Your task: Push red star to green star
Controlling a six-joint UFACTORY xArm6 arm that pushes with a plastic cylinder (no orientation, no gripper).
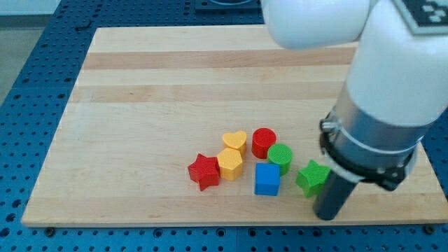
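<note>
Red star-shaped block (pixel 204 171), touching the yellow hexagonal block (pixel 230 164) at the cluster's left, is separated from the green star-shaped block (pixel 312 177) by the blue cube (pixel 267 179), which risks being shoved along; my tip (pixel 326 214), a bare rod holding nothing, is seen just right of the green star.

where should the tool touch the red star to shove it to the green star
Press my tip on the red star's left face, pushing toward the view's right. The green star lies there; the yellow hexagon and blue cube sit between.
</note>
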